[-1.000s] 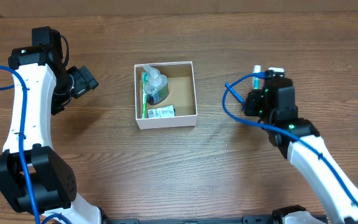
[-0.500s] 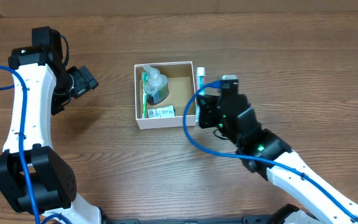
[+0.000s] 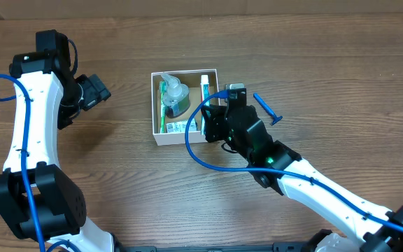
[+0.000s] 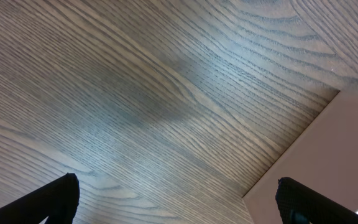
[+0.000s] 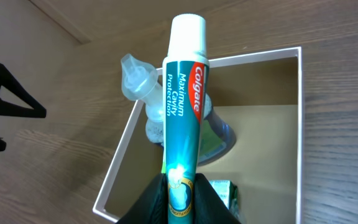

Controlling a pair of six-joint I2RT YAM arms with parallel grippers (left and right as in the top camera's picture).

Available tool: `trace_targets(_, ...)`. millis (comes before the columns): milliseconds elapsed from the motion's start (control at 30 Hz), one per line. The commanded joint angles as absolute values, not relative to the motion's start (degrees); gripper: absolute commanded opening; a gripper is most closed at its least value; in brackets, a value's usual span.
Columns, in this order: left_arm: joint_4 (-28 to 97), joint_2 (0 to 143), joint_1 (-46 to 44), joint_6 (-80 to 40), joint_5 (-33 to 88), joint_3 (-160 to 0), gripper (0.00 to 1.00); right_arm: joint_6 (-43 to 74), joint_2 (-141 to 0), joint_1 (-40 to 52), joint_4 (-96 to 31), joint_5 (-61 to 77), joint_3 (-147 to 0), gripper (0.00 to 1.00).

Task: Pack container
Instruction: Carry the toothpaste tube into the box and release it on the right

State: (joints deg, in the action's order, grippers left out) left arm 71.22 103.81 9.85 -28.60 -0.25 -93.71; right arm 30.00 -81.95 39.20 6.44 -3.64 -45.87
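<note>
The container [image 3: 156, 133] is a small square white box with a brown inside, at the table's middle; it also shows in the right wrist view [image 5: 300, 124]. Inside lie a green toothbrush [image 3: 163, 105], a clear bottle with green liquid [image 3: 175, 98] and a small green-and-white packet [image 3: 180, 127]. My right gripper [image 5: 182, 199] is shut on a teal toothpaste tube [image 5: 184, 112] and holds it above the box's right half, white cap [image 3: 204, 80] toward the far wall. My left gripper [image 3: 93, 92] is open and empty over bare table, left of the box.
A blue razor [image 3: 266, 108] lies on the wood right of the box. The right arm's blue cable [image 3: 194, 150] loops over the table in front of the box. The left wrist view shows wood grain and part of the box.
My right arm has swung left from the table's right side, carrying the toothpaste tube over the box. The blue razor is now uncovered. The left arm has not moved.
</note>
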Motion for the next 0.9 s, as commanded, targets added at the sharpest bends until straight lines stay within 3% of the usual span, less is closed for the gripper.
trace_targets(0,71.31,101.89,10.09,-29.17,-0.43,-94.78,1.00,30.26,-83.22,39.53,8.84,-2.59,-47.35,0.16)
trace_targets(267,71.33,101.89,10.09,-29.19,-0.43,-94.78,1.00,30.26,-85.01,39.53,10.33,-2.63,-47.35,0.19)
trace_targets(300,71.33,101.89,10.09,-29.19,-0.40,-94.78,1.00,30.24,-85.01,39.53,10.66,-2.63,-47.33,0.25)
trace_targets(333,71.33,101.89,10.09,-29.19,-0.43,-94.78,1.00,30.24,-85.01,39.53,10.94,-2.63,-47.33,0.38)
trace_targets(433,71.33,101.89,10.09,-29.19,-0.43,-94.78,1.00,30.20,-84.97,39.53,12.16,-2.61,-47.35,0.48)
trace_targets(600,71.33,101.89,10.09,-29.19,-0.40,-94.78,1.00,26.33,-83.35,38.02,11.03,-3.09,-47.35,0.53)
trace_targets(867,71.33,101.89,10.09,-29.19,-0.43,-94.78,1.00,20.99,-74.32,27.20,-3.11,-2.83,-47.37,0.58)
